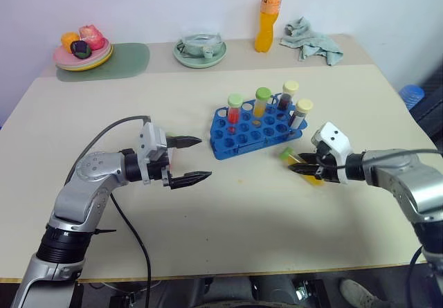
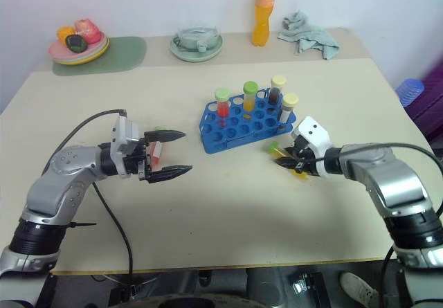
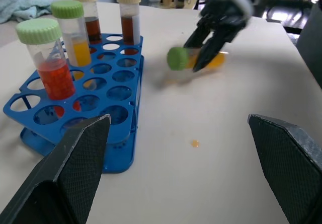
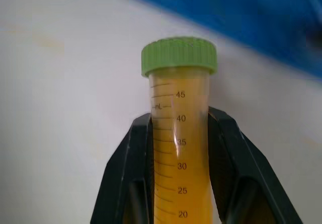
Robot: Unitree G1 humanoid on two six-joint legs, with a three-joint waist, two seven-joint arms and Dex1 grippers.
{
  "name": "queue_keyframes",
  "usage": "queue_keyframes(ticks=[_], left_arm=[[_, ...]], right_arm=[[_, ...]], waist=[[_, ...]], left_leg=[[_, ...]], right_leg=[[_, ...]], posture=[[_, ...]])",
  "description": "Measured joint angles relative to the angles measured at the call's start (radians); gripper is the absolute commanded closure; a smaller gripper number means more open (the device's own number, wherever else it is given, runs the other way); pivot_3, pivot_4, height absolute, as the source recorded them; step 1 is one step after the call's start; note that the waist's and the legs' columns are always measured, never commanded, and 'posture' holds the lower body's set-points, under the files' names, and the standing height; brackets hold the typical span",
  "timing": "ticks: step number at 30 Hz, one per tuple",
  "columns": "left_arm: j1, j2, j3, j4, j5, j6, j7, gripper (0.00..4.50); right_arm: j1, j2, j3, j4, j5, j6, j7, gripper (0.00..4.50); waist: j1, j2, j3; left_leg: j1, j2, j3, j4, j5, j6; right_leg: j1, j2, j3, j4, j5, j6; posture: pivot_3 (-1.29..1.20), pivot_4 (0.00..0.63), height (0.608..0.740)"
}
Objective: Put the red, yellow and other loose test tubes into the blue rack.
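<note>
The right gripper (image 1: 304, 169) clamps a green-capped yellow tube (image 4: 178, 148) just off the blue rack (image 1: 252, 136), mid-table (image 1: 228, 218) toward the right edge. Four capped tubes stand in the rack. The left gripper (image 1: 187, 160) hangs spread wide, empty.

Beige table (image 1: 228, 211), matte top. Blue rack (image 1: 255, 132) stands on it just right of frame centre (four capped tubes upright in its holes). Along the far edge: a grey-green mat (image 1: 126, 62) at upper left bearing a stack of plates (image 1: 84, 58), a pale green dish (image 1: 200, 50) at top centre, an orange drink bottle (image 1: 268, 16), a crumpled cloth (image 1: 311, 39) at upper right.
</note>
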Motion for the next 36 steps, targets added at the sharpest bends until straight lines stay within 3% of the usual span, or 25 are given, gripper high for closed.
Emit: queue_keyframes(ticks=[7,16,25,36], left_arm=[[-0.004,0.021,0.032,0.047,0.000,-0.003,0.000,0.00],[-0.020,0.022,0.035,0.098,0.002,-0.032,-0.019,0.00],[0.033,0.046,0.071,0.086,0.001,-0.049,-0.021,0.00],[0.089,0.061,0.112,0.044,0.000,-0.050,0.003,0.00]], right_arm=[[-0.005,0.324,-0.072,0.016,-0.011,-0.371,-0.101,3.70],[-0.139,0.640,-0.061,0.399,-0.161,-0.830,-0.298,3.70],[-0.206,0.680,-0.112,0.711,-0.174,-1.082,-0.328,3.70],[-0.300,0.686,-0.137,0.902,-0.172,-1.192,-0.315,3.70]], waist=[[0.002,0.000,0.000],[0.000,0.000,0.000],[-0.004,0.001,0.000],[-0.006,0.001,0.000]], left_leg=[[0.000,0.000,0.000,0.001,0.000,-0.001],[0.001,-0.001,0.000,0.000,0.003,-0.004],[0.006,0.000,0.000,-0.001,0.003,-0.006],[0.015,0.001,0.000,-0.004,0.002,-0.006]], right_leg=[[-0.001,0.001,0.001,0.001,0.000,0.000],[-0.005,0.004,0.002,0.010,0.000,-0.001],[-0.005,0.007,0.005,0.012,0.000,-0.002],[0.000,0.008,0.006,0.012,0.000,-0.003]], posture=[[0.00,0.150,0.739],[0.00,0.150,0.739],[0.00,0.150,0.739],[0.00,0.150,0.739]])
